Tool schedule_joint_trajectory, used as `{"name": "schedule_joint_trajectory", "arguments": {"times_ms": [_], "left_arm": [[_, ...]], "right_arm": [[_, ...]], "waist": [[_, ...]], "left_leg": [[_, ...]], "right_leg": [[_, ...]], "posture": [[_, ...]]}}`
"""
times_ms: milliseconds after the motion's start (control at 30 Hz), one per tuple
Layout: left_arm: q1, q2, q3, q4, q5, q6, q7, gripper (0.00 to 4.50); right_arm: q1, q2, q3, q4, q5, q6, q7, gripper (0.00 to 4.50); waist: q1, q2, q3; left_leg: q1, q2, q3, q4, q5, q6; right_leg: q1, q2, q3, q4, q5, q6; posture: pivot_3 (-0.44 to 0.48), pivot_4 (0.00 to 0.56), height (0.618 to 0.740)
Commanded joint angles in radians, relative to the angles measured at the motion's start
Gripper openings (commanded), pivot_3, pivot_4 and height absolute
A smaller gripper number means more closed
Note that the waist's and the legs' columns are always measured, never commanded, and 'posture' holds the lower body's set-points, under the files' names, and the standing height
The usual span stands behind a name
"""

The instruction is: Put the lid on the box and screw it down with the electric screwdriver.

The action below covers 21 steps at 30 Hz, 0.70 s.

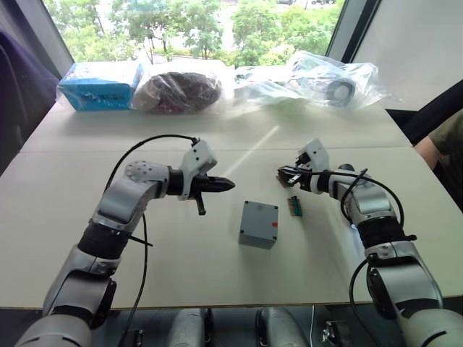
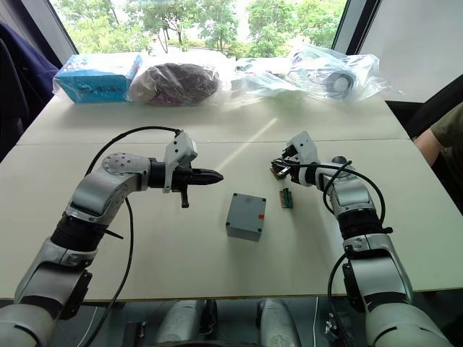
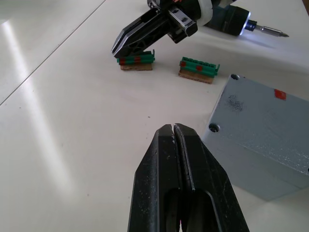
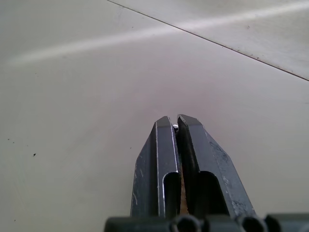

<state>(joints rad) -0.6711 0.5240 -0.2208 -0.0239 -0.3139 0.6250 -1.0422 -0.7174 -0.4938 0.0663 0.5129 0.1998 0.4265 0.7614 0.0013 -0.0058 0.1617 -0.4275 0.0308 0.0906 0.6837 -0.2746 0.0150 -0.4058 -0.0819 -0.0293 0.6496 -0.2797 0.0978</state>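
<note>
The grey box (image 1: pixel 257 233) stands in the middle of the table with the lid (image 3: pixel 256 111) lying flat on top of it, corner holes showing and a red mark near one edge. My left gripper (image 1: pixel 230 185) hovers just left of the box, shut and empty. To the right of the box, my right gripper (image 1: pixel 282 173) is shut, its tips over a green strip (image 3: pixel 137 60); a tiny shiny metal piece (image 4: pixel 175 127) shows pinched between those tips. The electric screwdriver (image 3: pixel 231 21) lies beyond the right gripper, its light on and its bit pointing sideways.
A second green strip (image 1: pixel 294 206) lies between the box and my right arm. Along the far edge sit a blue package (image 1: pixel 98 87), a dark bundle in a bag (image 1: pixel 177 90) and clear bags (image 1: pixel 325 76). A person's arm (image 1: pixel 441 148) is at the right edge.
</note>
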Motion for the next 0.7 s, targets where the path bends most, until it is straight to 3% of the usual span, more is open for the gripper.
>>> {"name": "schedule_joint_trajectory", "arguments": {"times_ms": [33, 367, 467, 700], "left_arm": [[0.000, 0.001, 0.002, -0.025, -0.001, -0.021, -0.004, 0.00], [0.006, 0.000, 0.010, -0.022, -0.011, -0.019, -0.006, 0.00], [0.008, 0.011, 0.027, -0.044, -0.039, 0.004, -0.025, 0.00], [0.022, 0.089, 0.017, -0.160, -0.104, 0.060, -0.104, 0.00]], "right_arm": [[-0.003, -0.004, -0.032, -0.053, 0.003, -0.021, -0.003, 0.10], [0.002, -0.025, -0.077, -0.147, 0.017, -0.031, 0.006, 0.10], [0.014, -0.040, -0.104, -0.243, 0.050, 0.007, 0.012, 0.10], [0.198, -0.103, -0.170, -0.726, 0.231, 0.239, 0.040, 0.10]], "waist": [[0.000, 0.000, 0.000], [0.000, 0.000, 0.000], [0.001, 0.000, 0.000], [0.006, 0.000, 0.000]], "left_leg": [[0.000, 0.000, 0.000, 0.000, 0.000, 0.000], [0.000, 0.000, 0.000, 0.000, 0.000, 0.000], [0.000, 0.000, 0.000, 0.000, 0.000, 0.000], [0.000, 0.001, -0.001, -0.001, 0.000, 0.000]], "right_leg": [[0.000, 0.000, 0.000, 0.000, 0.000, 0.000], [0.000, 0.000, 0.000, 0.000, 0.000, 0.000], [0.000, 0.000, 0.000, 0.000, 0.000, 0.000], [0.000, 0.000, 0.000, -0.001, 0.000, 0.000]], "posture": [[0.000, 0.150, 0.740], [0.000, 0.150, 0.740], [0.000, 0.150, 0.740], [0.000, 0.150, 0.740]]}}
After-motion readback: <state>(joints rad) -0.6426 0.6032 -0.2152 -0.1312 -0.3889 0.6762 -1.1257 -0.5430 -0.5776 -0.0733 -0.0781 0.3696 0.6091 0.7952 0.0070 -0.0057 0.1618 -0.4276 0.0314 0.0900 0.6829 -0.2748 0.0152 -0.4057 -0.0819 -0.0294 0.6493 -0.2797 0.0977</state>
